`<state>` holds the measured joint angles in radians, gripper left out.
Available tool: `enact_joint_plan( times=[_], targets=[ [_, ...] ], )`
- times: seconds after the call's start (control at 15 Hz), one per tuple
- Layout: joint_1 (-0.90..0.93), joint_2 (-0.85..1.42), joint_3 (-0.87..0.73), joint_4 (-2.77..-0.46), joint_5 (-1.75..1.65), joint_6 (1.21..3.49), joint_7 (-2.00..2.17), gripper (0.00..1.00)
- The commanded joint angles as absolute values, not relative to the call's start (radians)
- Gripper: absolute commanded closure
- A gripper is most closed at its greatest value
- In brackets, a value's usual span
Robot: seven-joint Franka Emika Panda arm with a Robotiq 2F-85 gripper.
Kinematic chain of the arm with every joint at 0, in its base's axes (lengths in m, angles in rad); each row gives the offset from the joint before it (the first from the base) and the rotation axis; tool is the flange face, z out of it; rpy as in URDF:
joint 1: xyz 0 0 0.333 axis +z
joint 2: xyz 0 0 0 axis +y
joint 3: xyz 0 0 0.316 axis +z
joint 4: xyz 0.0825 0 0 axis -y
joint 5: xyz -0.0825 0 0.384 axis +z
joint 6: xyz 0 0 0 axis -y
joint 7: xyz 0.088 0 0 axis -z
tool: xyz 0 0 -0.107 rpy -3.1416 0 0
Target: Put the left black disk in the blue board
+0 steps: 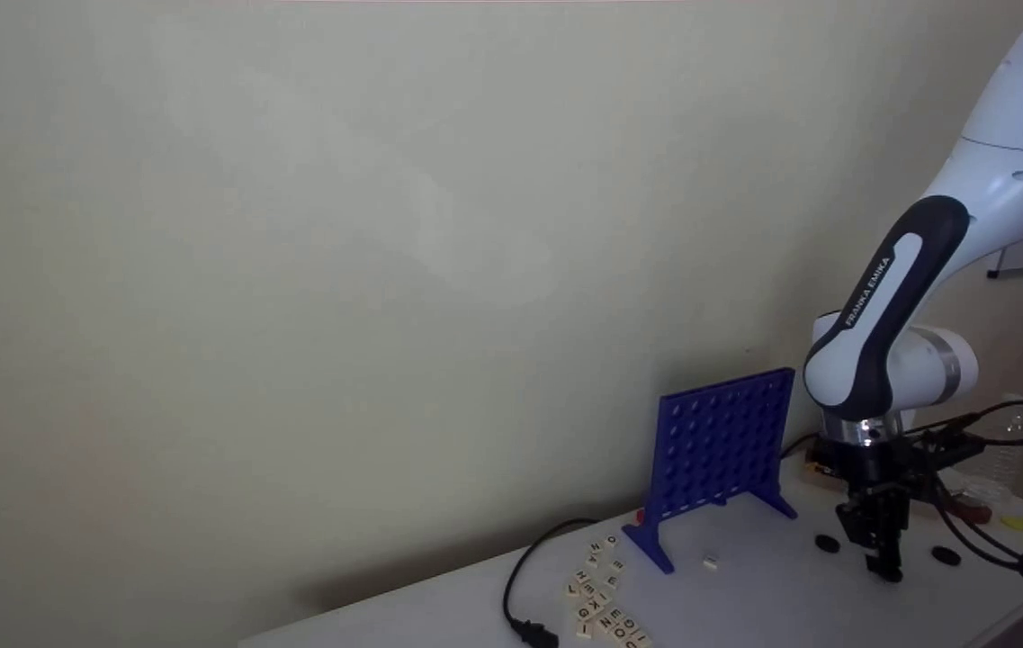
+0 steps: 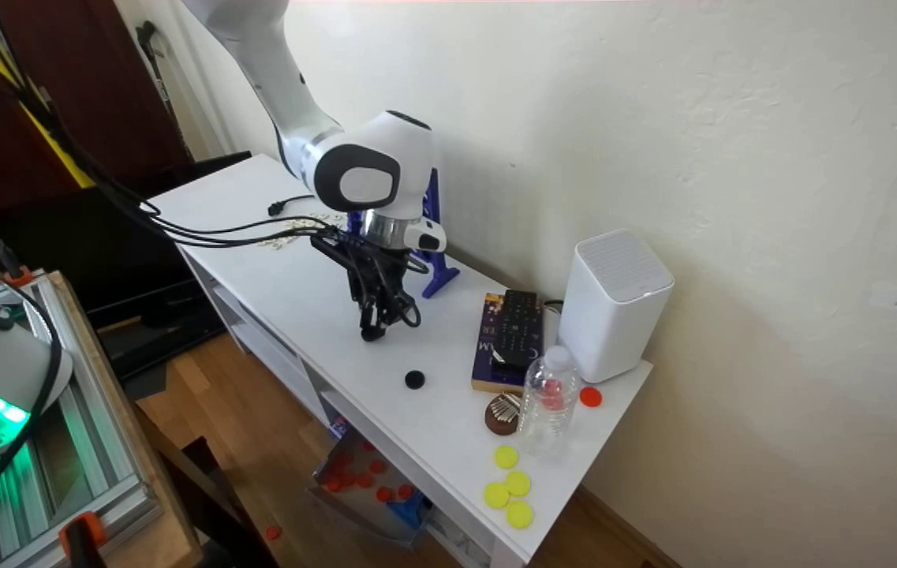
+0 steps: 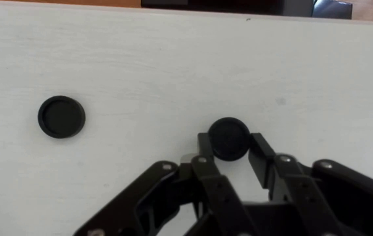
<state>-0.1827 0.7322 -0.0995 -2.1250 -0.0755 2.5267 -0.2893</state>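
Your claw (image 3: pixel 231 141) is set narrow around a black disk (image 3: pixel 229 137), fingertips (image 3: pixel 205 144) looking to touch its rim on opposite sides, so likely gripped; I'd read it as the left one, though that's a guess. It sits right between the tips, face flat, parallel to the counter (image 3: pixel 140 82); can't tell if it's off the surface. The blue board (image 1: pixel 725 443) stands upright on its feet near the wall (image 1: pixel 385 270), wallward of the claw. A loose disk (image 3: pixel 61 117) lies well apart, on the left of the wrist view; an exterior view shows a third disk (image 1: pixel 827 544) between claw and board. Crux: disk flat, board vertical, fingers pointing down. You'll probably need to lift, go wallward, and turn the wrist so the disk's face runs parallel to the board's before letting go over the top edge.
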Motion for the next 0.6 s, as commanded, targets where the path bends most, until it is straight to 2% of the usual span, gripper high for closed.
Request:
enact_joint_plan(
  times=[0.0, 0.53],
  targets=[
    [-0.192, 0.592, -0.111, -2.285, -0.116, 2.615, -0.293, 0.91],
    [-0.233, 0.347, -0.108, -2.535, -0.103, 2.866, -0.32, 0.91]
  ],
)
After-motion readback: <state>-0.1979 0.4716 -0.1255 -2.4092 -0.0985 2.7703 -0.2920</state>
